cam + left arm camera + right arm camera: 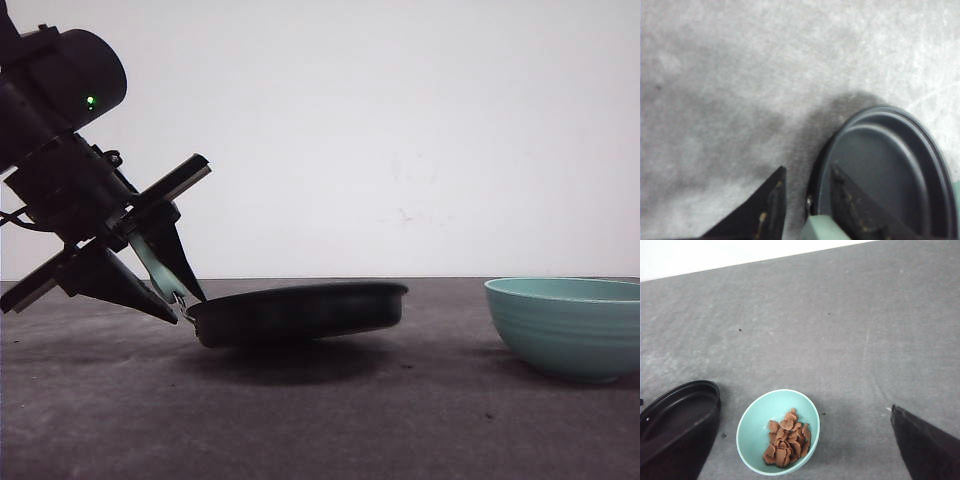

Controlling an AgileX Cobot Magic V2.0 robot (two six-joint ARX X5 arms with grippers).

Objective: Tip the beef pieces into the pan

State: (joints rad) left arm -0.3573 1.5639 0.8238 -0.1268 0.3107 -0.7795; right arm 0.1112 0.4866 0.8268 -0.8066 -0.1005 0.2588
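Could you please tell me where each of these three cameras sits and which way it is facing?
Front view: low at table height, facing forward at the wall; shows the left gripper holding the pan by its green handle, with the bowl at right.
Left wrist view: on the left arm, looking down at the gray table and pan; its fingers frame the handle.
Right wrist view: high on the right arm, looking down at the bowl of beef pieces; one finger shows.
All three views share the pan.
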